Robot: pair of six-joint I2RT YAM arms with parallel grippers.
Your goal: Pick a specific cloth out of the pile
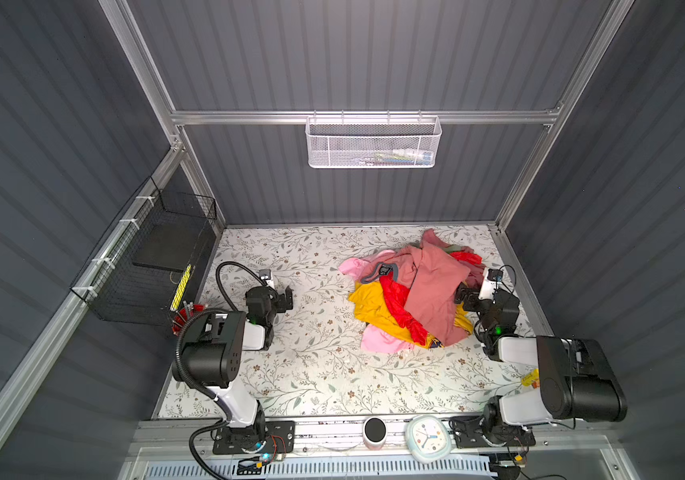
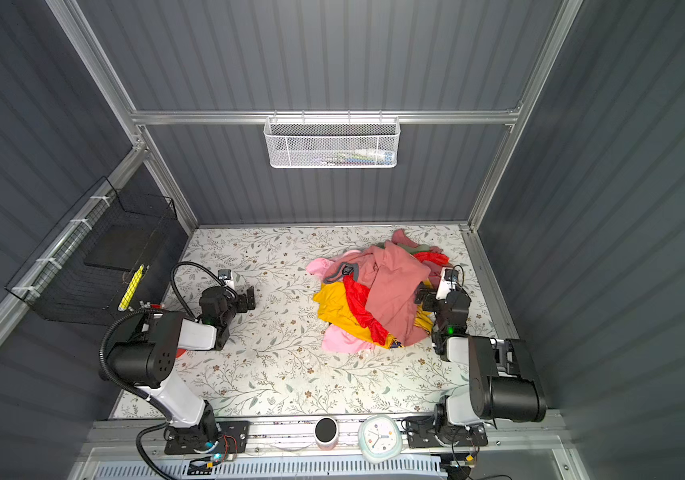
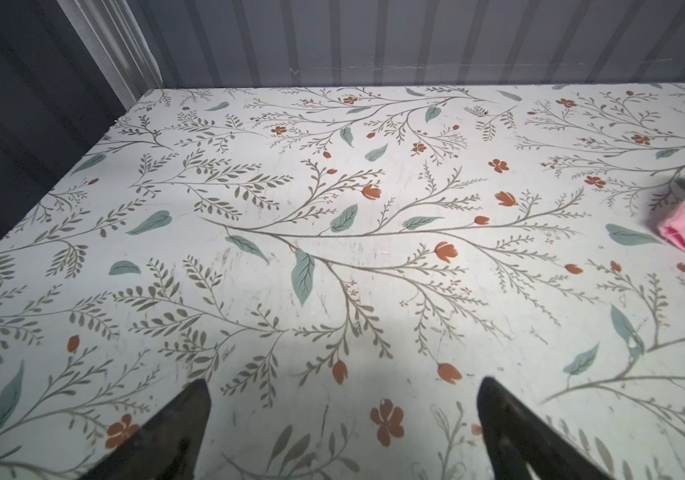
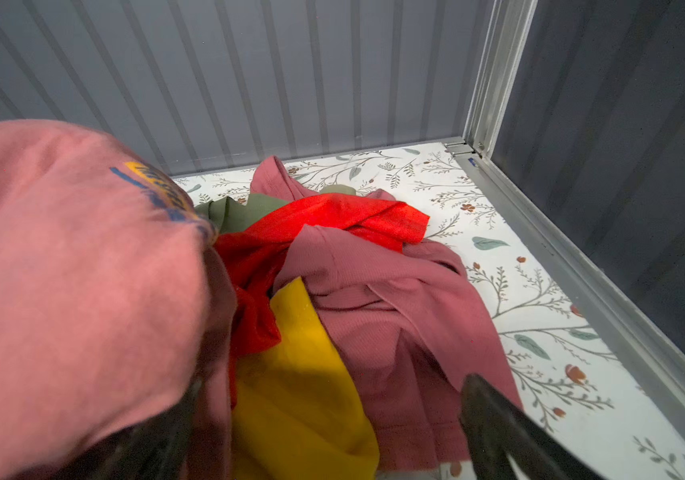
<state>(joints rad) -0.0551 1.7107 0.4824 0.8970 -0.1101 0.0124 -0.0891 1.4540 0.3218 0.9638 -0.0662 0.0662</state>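
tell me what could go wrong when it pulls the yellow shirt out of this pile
1. The mustard-yellow T-shirt lies under the shiny red cloth and the dusty rose garment, so a pull may drag both along.
2. The open right gripper faces yellow and rose fabric side by side. Closing here could pinch the wrong one, or both.

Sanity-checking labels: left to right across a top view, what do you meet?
Black basket → left end effector → pile. Right end effector overlaps the pile's right edge, so unplaced.
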